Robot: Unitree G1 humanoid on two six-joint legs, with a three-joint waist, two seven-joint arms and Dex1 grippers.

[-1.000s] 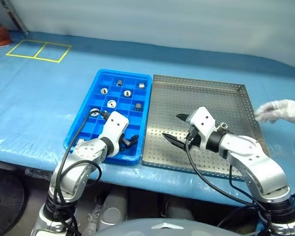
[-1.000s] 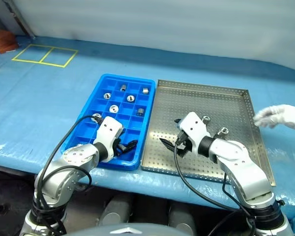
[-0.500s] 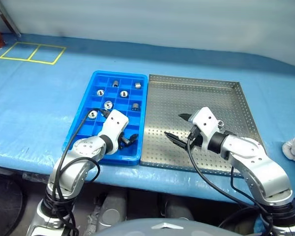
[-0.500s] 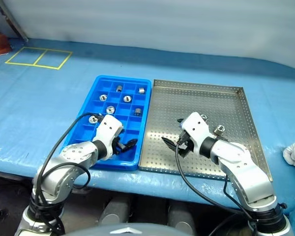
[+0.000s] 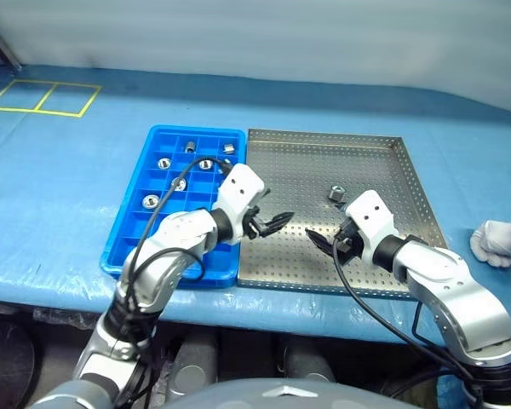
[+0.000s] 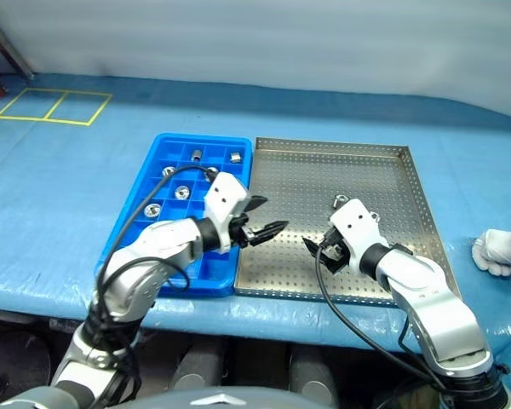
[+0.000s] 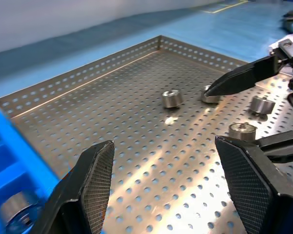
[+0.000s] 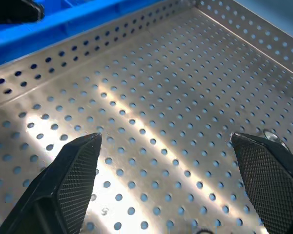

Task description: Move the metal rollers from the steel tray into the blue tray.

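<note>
- L gripper (image 5: 274, 223) over steel tray's (image 5: 370, 152) left edge, jaws apart, empty.
- R gripper (image 5: 325, 240) wide open, empty.
- Step: reaching for rollers (image 7: 172, 98) mid-tray.
- Next: drop over one, close, carry to blue tray (image 5: 129, 228).

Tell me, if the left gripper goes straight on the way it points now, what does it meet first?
Probably a metal roller lying on the steel tray. The left gripper, open and empty, points across the perforated floor toward it. The right gripper's black finger reaches in nearby, so depth is uncertain.
</note>
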